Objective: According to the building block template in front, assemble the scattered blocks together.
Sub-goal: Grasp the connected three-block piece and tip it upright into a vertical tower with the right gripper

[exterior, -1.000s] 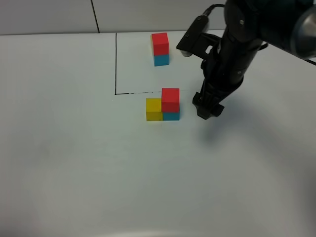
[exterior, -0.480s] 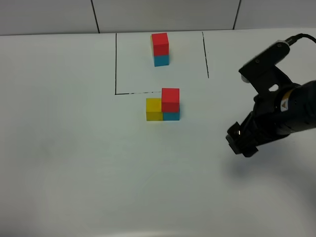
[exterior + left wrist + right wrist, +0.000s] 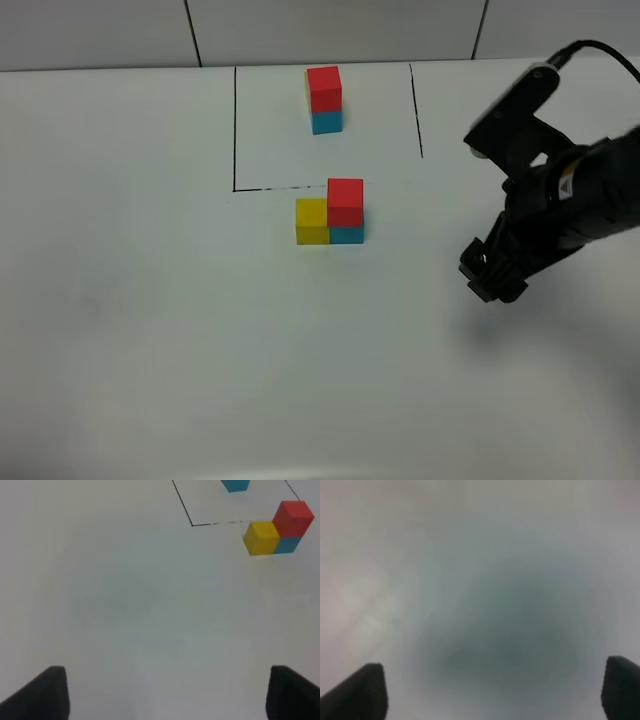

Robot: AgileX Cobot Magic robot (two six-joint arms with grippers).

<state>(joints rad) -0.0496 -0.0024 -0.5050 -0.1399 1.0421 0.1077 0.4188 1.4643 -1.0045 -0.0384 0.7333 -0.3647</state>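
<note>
The building block template (image 3: 325,100) stands at the back inside a black-lined box, showing red over cyan-blue; the left wrist view catches only its cyan base (image 3: 235,484). In front of the box the scattered blocks sit joined: the yellow cube (image 3: 312,221) (image 3: 261,538) touches the cyan-blue cube (image 3: 347,236) (image 3: 287,545), which carries the red cube (image 3: 345,201) (image 3: 293,518). My right gripper (image 3: 492,276) (image 3: 492,695) hangs open and empty well to the right of them, over bare table. My left gripper (image 3: 162,695) is open and empty, far from the cubes, and out of the high view.
Black lines (image 3: 235,130) mark the box on the white table (image 3: 150,330). The right arm's dark body (image 3: 560,190) fills the right side of the high view. A tiled wall (image 3: 300,30) runs behind the table.
The right arm has swung away from beside the joined cubes to the right and toward the front. The cubes have not moved. Both grippers stay open.
</note>
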